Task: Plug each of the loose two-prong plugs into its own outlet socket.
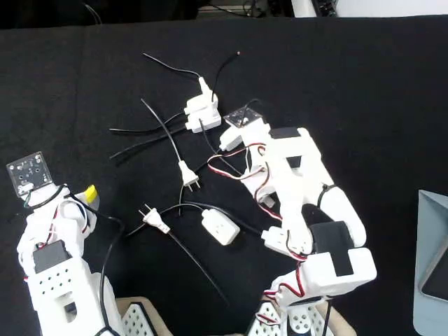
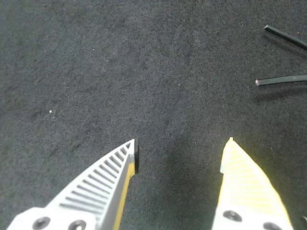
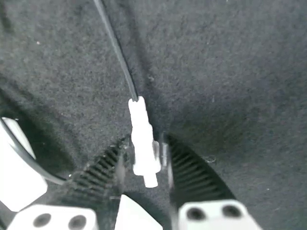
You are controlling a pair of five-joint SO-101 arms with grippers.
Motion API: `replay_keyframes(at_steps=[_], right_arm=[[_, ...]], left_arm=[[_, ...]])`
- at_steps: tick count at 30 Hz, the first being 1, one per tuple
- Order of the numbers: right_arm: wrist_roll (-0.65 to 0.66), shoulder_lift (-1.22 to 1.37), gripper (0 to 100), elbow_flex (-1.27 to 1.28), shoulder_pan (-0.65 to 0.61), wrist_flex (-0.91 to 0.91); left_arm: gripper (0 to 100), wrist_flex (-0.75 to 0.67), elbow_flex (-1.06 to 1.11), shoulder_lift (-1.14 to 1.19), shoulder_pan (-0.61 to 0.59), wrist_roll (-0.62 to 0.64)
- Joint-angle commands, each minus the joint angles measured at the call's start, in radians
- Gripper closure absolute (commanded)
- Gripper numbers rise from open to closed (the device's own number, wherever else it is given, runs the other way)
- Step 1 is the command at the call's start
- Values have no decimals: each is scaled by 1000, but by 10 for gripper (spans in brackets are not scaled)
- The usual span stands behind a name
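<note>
my right gripper (image 3: 144, 142) is clamped around a small white two-prong plug (image 3: 142, 127) on a thin black cord. from above it sits near the white outlet block (image 1: 201, 112), though i can't tell if they touch. my left gripper (image 2: 182, 143) hangs spread wide over the black cloth table (image 2: 144, 72) — a second white plug (image 1: 187, 175) and a third white plug (image 1: 154, 219) lie loose beside a white single socket (image 1: 220, 226).

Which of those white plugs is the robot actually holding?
The plug pinched in the right gripper. The middle plug and the front plug lie free on the black cloth.
</note>
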Motion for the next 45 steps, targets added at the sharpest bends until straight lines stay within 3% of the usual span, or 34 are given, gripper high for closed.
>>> replay_keyframes(at_steps=[1,6,12,20,33,45], right_arm=[[5,-8,950,-44,12,3],[5,-31,985,-48,12,5],[-3,-249,987,-42,-17,100],[-204,-625,987,53,-167,117],[-503,-1181,987,492,-496,-256],[-525,-1333,987,644,-608,-381]], left_arm=[[715,3,-19,-14,12,-6],[715,3,-18,-12,13,-6],[715,-5,-30,-14,16,0],[715,-3,-143,-14,202,17],[716,-5,-309,-11,479,158],[716,18,-312,-17,656,149]])
